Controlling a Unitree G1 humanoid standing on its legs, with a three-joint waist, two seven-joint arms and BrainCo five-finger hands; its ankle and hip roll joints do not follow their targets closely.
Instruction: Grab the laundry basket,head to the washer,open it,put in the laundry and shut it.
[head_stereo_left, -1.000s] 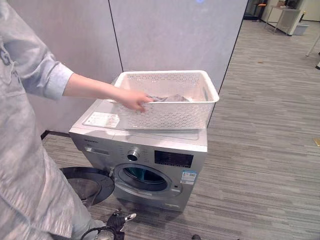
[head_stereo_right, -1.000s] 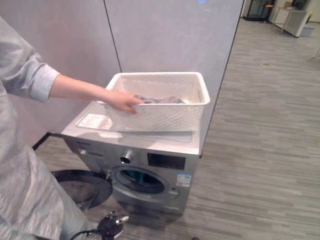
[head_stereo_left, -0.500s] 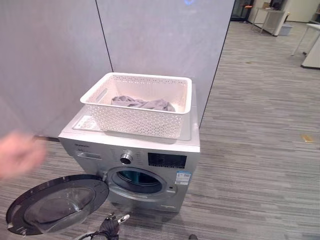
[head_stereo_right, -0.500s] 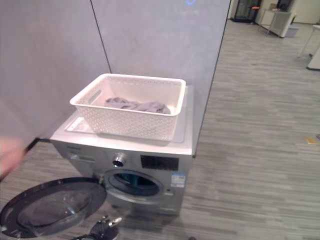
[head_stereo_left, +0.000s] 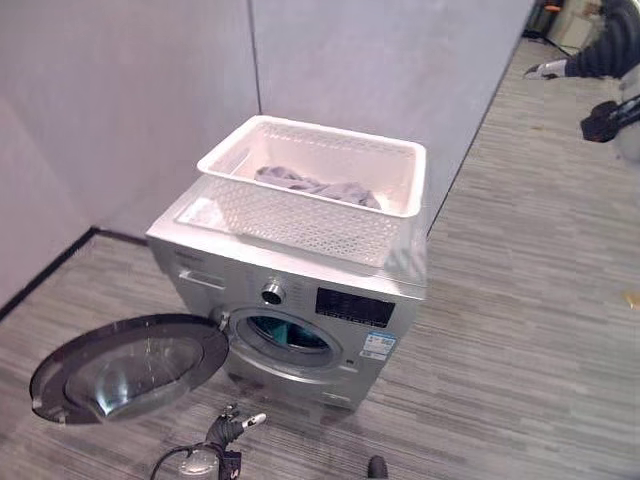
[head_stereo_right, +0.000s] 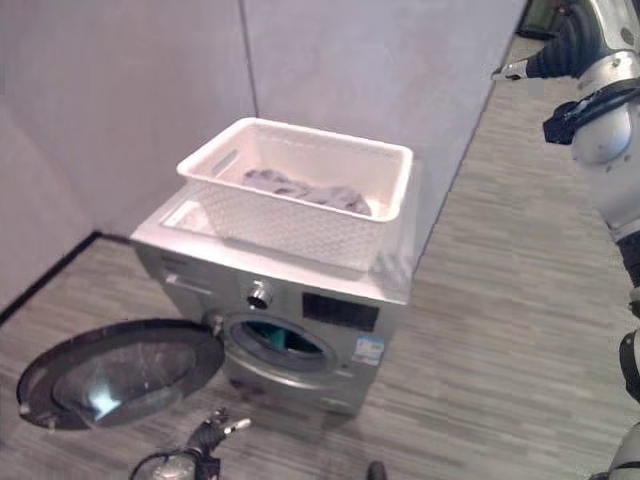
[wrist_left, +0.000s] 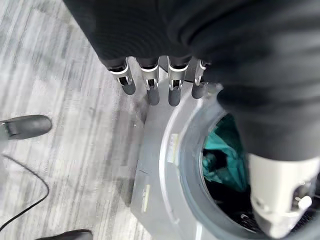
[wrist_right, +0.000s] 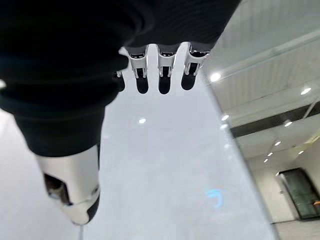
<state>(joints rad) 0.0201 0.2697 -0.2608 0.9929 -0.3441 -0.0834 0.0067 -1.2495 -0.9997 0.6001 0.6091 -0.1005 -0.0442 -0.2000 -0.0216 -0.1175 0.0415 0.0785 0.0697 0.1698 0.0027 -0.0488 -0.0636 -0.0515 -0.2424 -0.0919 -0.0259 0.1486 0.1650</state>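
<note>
Left eye view first: you've got the laundry basket (head_stereo_left: 312, 190) sitting on top of the washer (head_stereo_left: 300, 300), grey laundry (head_stereo_left: 320, 187) heaped inside it, and the round door (head_stereo_left: 130, 365) swung wide open down by the floor. So by my read the carrying and the opening are done; loading and shutting are what's left for you. Your right hand (head_stereo_left: 548, 69) is up high, well apart from the basket and off to the washer's right, nearer you than the washer is.

Right eye view: same picture. The basket is white, perforated all round, with a slot handle in its end wall, upright and square on the lid. The laundry is a soft crumpled grey pile lying low in it, nothing spilling over the rim.

Left wrist view: your left hand (wrist_left: 150, 85) hangs with fingers straight and relaxed, holding nothing. Just past the fingertips is the washer's front and its open drum mouth (wrist_left: 220, 165), with something teal showing inside.

Right wrist view: right hand's fingers (wrist_right: 165, 75) are straight and loosely side by side, empty, pointed up at a pale wall (wrist_right: 175, 175) and ceiling lights (wrist_right: 216, 77).
</note>
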